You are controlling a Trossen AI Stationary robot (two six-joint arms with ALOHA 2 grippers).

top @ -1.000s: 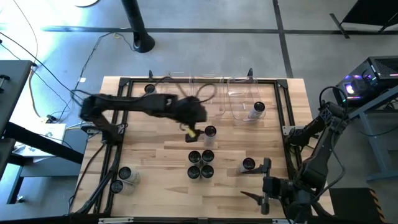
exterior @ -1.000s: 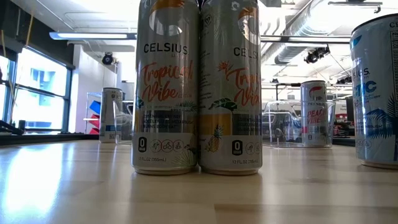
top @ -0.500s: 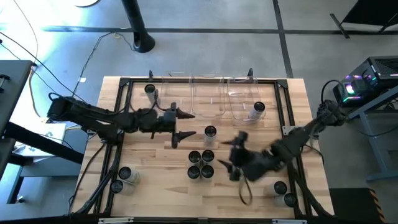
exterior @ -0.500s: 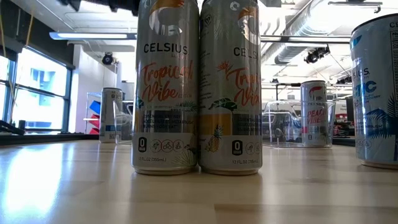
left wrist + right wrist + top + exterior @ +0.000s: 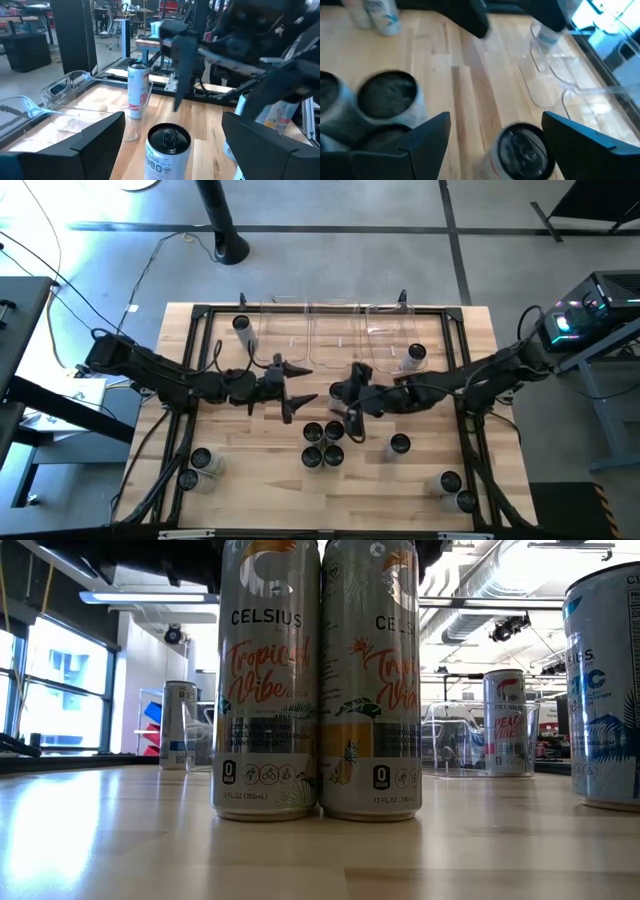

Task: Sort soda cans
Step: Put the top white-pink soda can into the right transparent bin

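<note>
Dark jointed arms, black wedge fingers [image 5: 100, 137]

In the low view the left front can [image 5: 268, 680] reads "CELSIUS", "Tropical Vibe" and "0" in a dark tab. The can beside it [image 5: 371, 680] shows "CELS", "Vibe" and the same "0". A far can [image 5: 505, 722] shows "PEACH". Other print is too small to read.

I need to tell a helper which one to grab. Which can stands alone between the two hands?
Start at the clear bins along the table's far edge. Just in front of them, one upright soda can stands between the open left hand and open right hand. Unlike the cluster of four cans nearer the front, it touches no other can.
</note>
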